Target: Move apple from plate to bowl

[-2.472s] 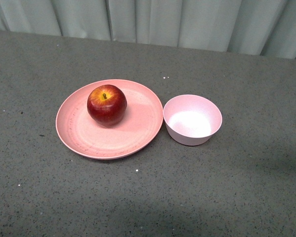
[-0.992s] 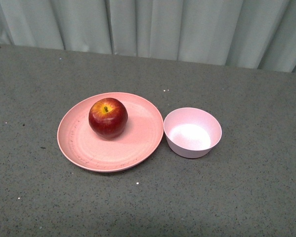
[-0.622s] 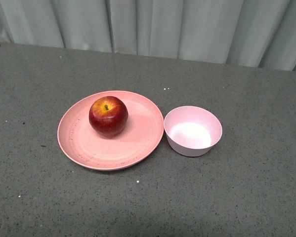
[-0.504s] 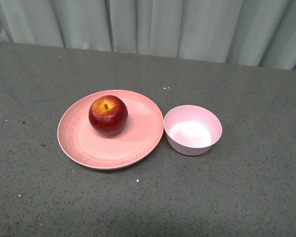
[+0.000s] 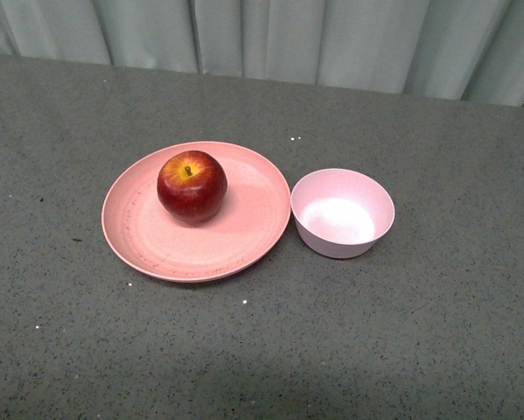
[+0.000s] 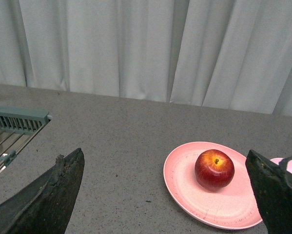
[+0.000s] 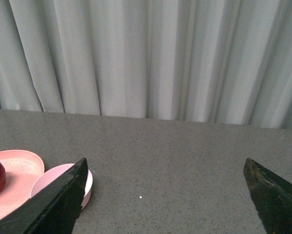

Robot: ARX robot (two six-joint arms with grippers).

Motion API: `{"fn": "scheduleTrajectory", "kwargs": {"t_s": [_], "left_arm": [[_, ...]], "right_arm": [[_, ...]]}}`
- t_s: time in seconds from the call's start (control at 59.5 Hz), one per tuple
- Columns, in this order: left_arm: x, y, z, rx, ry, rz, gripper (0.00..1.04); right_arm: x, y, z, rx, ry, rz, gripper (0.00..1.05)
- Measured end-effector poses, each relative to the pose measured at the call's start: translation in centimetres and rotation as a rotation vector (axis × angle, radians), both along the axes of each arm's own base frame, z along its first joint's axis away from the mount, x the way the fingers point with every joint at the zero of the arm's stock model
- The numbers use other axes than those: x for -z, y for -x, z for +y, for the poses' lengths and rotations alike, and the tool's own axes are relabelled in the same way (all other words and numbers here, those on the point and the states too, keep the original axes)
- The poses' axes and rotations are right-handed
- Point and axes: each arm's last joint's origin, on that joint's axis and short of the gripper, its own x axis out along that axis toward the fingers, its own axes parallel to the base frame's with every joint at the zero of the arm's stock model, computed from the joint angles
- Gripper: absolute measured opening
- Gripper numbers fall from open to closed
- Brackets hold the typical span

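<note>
The reach has not yet begun: the apple point(image 5: 192, 186) sits on the plate point(image 5: 148, 236), with the bowl point(image 5: 342, 214) just beside its right rim. The left hand point(image 6: 163, 156) and right hand point(image 7: 165, 163) both hang wide open, empty. Next, the left hand should straddle the apple. The counter point(image 5: 419, 332) gives ample room around, but the bowl's mouth looks snug.

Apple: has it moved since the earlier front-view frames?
No. The apple sits on the same far-side spot of the plate, with the same gap to the bowl. Only the whole view shifted.
</note>
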Motion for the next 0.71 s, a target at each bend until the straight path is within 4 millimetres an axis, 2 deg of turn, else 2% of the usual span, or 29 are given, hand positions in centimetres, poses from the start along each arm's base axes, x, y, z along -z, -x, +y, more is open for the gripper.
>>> {"fn": "scheduleTrajectory", "kwargs": {"t_s": [0.168, 0.303, 0.404, 0.572, 0.639, 0.706], "left_arm": [[0.0, 0.0, 0.0, 0.0, 0.0, 0.0, 0.98], [0.9, -0.5, 0.1, -0.226, 0.09, 0.166, 0.98], [1.0, -1.1, 0.1, -0.234, 0.135, 0.189, 0.98], [0.3, -3.6, -0.2, -0.173, 0.171, 0.161, 0.98], [0.0, -5.0, -0.4, -0.154, 0.176, 0.159, 0.98], [-0.2, -7.3, -1.0, -0.107, 0.174, 0.162, 0.98]], "right_arm": [[0.0, 0.0, 0.0, 0.0, 0.0, 0.0, 0.95], [0.0, 0.0, 0.0, 0.001, 0.0, 0.0, 0.95], [0.0, 0.0, 0.0, 0.0, 0.0, 0.0, 0.95], [0.0, 0.0, 0.0, -0.001, 0.0, 0.001, 0.95], [0.0, 0.0, 0.0, 0.0, 0.0, 0.001, 0.95], [0.0, 0.0, 0.0, 0.0, 0.0, 0.0, 0.95]]}}
